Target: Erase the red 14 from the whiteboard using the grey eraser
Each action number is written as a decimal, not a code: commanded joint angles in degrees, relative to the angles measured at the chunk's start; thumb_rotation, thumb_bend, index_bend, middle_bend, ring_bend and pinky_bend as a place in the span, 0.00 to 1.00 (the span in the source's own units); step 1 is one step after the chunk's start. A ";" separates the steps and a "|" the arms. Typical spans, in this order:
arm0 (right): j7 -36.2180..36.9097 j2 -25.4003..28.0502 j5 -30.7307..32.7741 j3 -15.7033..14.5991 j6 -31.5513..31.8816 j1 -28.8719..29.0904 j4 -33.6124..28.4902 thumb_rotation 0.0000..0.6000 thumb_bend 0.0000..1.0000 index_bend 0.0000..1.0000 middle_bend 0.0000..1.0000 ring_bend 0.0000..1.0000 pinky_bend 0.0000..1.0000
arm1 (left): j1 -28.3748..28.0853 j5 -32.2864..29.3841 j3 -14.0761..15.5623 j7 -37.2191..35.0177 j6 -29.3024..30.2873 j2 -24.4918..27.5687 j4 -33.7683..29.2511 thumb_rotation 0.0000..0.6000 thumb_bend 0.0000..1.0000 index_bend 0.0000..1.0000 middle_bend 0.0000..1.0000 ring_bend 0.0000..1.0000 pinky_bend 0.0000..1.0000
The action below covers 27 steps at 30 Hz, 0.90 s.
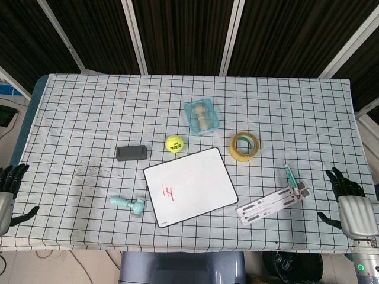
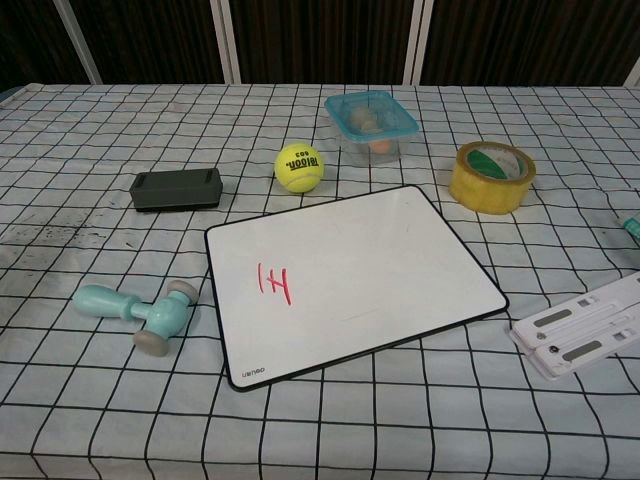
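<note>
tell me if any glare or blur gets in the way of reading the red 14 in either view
Head view: lighting is even and the frame sharp, no glare on the whiteboard, but the red 14 is small. Chest view: the red 14 is crisp and larger; the whiteboard shows only faint smudges, with soft shadows under the grey eraser.

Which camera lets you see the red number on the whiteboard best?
The chest view. It sits close to the whiteboard, so the red 14 looks big and its strokes are clear. In the head view the red 14 is still there on the whiteboard, but small and hard to read.
</note>
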 commanded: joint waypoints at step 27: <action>-0.24 0.14 0.55 -0.03 -0.65 0.01 -0.35 1.00 0.06 0.05 0.06 0.18 0.21 | -23.74 -31.35 -11.83 34.35 -23.96 -2.18 -14.44 1.00 0.11 0.00 0.08 0.00 0.02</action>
